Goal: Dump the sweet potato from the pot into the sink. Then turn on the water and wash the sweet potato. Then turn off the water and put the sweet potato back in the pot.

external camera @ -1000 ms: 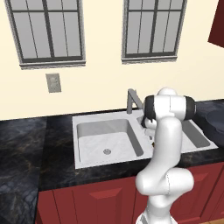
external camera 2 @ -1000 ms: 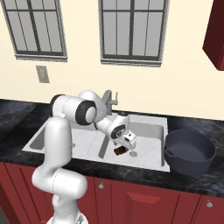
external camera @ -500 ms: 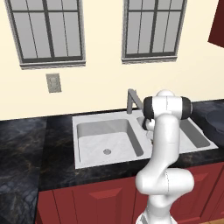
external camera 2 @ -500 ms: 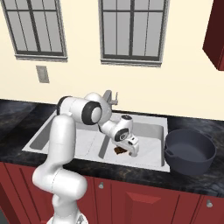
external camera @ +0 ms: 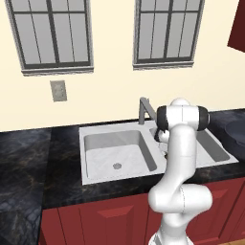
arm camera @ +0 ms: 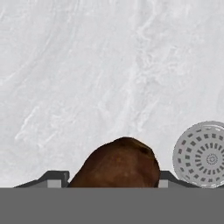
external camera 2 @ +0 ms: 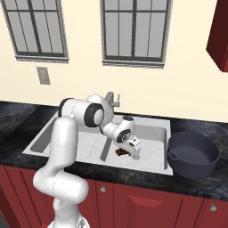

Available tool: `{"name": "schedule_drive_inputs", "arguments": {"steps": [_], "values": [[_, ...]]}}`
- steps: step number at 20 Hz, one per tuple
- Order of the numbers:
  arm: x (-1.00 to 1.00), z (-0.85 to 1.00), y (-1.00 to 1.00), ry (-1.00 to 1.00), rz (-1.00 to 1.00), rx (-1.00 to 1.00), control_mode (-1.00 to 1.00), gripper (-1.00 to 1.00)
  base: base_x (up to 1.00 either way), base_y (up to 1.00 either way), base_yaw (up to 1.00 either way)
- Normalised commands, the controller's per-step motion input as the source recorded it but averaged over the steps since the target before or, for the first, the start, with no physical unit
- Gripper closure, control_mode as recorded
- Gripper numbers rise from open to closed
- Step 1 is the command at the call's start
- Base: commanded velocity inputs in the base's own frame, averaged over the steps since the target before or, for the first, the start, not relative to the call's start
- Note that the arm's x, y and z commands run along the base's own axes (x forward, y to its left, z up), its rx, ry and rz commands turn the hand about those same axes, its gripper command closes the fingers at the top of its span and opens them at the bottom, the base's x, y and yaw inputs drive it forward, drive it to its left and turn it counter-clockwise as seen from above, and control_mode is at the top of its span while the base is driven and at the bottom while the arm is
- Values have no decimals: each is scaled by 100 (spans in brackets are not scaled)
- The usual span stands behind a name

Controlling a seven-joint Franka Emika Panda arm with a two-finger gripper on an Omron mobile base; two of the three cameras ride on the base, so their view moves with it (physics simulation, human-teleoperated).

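A: Status of the gripper [external camera 2: 132, 156]?

B: Down in the right-hand basin of the sink [external camera 2: 151, 161], lower than a second ago; the fingers now stand either side of the sweet potato [arm camera: 117, 163], which lies on the basin floor just left of the round drain [arm camera: 204, 154] in the hand view; the fingers have begun to come together from fully apart, yet whether they have clamped on it I cannot tell; the tips are cut off at the frame's edge

A: And the pot [external camera 2: 192, 153]?

B: Upright on the dark counter [external camera 2: 209, 186] just right of the sink, nothing visible inside; no water runs from the faucet [external camera: 146, 109]

A: Meaning for the task?

B: Judged: washing is over and the return is in hand; the potato is not yet lifted; the next move calls for a firm hold before any rise, since the lump is rounded and may slip
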Motion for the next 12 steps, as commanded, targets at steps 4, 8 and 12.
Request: {"name": "schedule_drive_inputs", "arguments": {"steps": [4,8,12], "values": [[-12,-2,-16,0,-1,2,-100,100,0,0,0],[-18,0,-30,0,0,8,-100,100,0,0,0],[-21,24,-29,-1,0,12,-100,100,0,0,0]]}}
